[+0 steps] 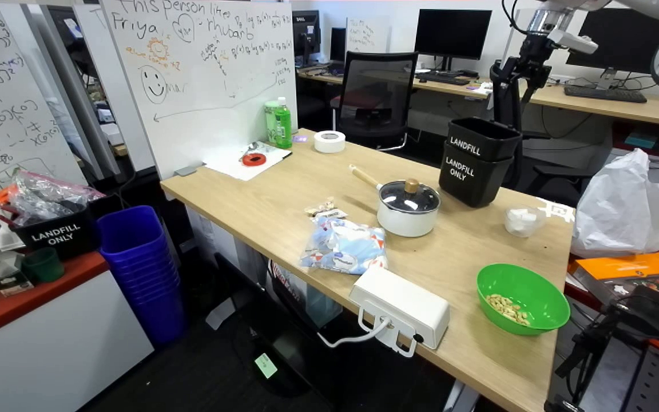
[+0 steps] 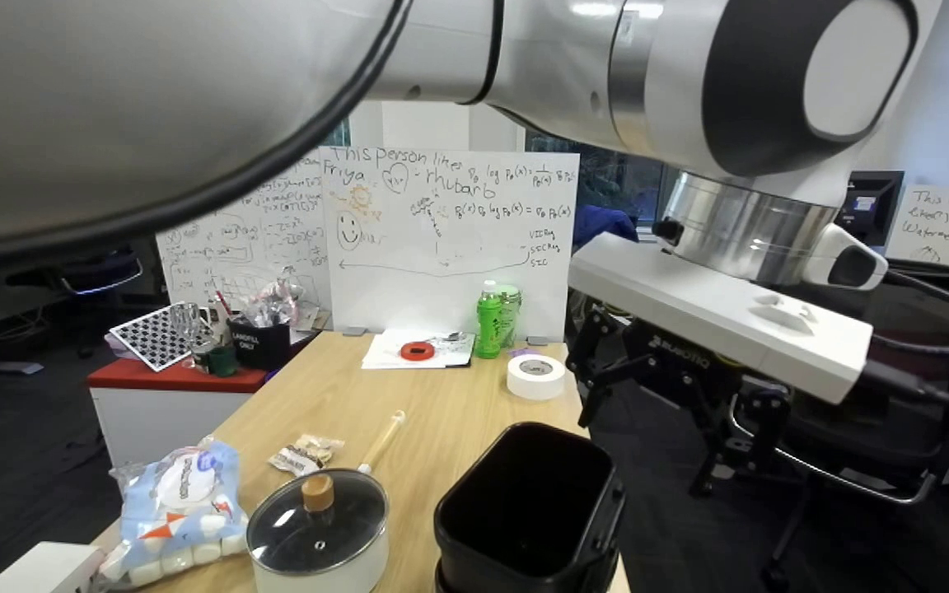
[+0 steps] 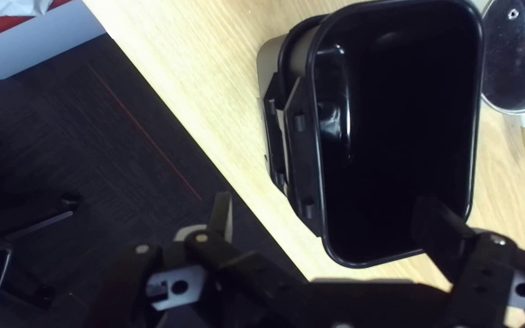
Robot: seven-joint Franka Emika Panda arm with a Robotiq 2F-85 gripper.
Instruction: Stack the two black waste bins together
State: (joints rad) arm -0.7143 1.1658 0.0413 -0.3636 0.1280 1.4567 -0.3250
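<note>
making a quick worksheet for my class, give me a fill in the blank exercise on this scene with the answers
On the table, ____ black bins are stacked together. The lower bin is marked LANDFILL ____ in white. The hand is not shut but ____. The bowl is coloured ____.

Missing words: two; ONLY; open; green.

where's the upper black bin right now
Right of centre in an exterior view, the upper black bin sits partly inside the lower black bin, just beyond and to the right of the white pot.
</note>
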